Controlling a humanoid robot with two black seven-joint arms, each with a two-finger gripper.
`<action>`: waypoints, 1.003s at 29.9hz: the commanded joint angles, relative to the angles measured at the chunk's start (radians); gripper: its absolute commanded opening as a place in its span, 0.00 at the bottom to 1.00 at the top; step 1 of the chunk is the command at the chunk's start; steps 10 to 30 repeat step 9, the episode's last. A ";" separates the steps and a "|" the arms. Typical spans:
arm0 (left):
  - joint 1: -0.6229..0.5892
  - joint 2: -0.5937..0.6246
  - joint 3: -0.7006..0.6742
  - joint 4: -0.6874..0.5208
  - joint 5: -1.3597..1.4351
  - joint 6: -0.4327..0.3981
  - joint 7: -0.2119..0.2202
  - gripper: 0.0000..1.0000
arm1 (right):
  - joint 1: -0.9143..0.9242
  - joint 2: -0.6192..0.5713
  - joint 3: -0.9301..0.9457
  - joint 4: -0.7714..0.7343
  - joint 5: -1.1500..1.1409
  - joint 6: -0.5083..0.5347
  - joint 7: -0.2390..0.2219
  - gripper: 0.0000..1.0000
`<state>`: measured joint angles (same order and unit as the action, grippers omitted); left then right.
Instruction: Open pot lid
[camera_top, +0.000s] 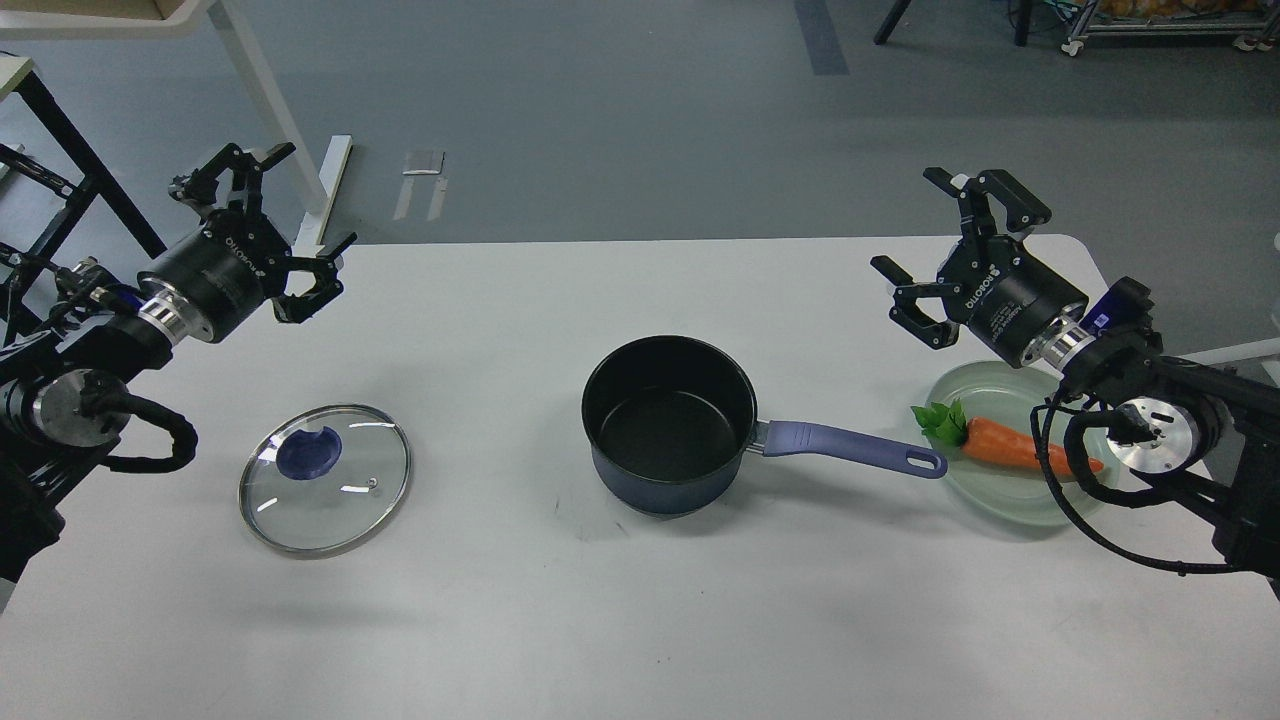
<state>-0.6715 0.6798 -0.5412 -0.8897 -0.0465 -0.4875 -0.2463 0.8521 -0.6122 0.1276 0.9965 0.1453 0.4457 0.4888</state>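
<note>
We saw the small dark-blue saucepan (668, 425) standing uncovered at the middle of the white table (640, 620), its long blue-purple handle (850, 447) pointing right toward a pale-green glass plate (985, 495) (which carried an orange toy carrot (1005, 445)). The round clear-glass lid (325, 478) lay flat well to its left. Our left gripper (285, 215) and right gripper (950, 240) hung above the table, fingers spread, holding nothing.

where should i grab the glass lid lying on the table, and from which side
Grip the flat blue-purple knob at the centre of the lid, coming straight down from above. The lid lies flat with its steel rim on the table, so the rim gives little to pinch. The open left gripper is the nearer one.
</note>
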 joint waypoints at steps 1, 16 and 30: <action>0.006 -0.009 -0.016 -0.002 -0.007 -0.001 -0.004 0.99 | -0.019 -0.003 0.004 -0.001 -0.004 -0.004 0.000 1.00; 0.006 -0.040 -0.016 0.000 -0.006 0.007 -0.019 0.99 | -0.027 0.005 0.041 0.001 -0.006 -0.005 0.000 1.00; 0.006 -0.040 -0.016 0.000 -0.006 0.007 -0.019 0.99 | -0.027 0.005 0.041 0.001 -0.006 -0.005 0.000 1.00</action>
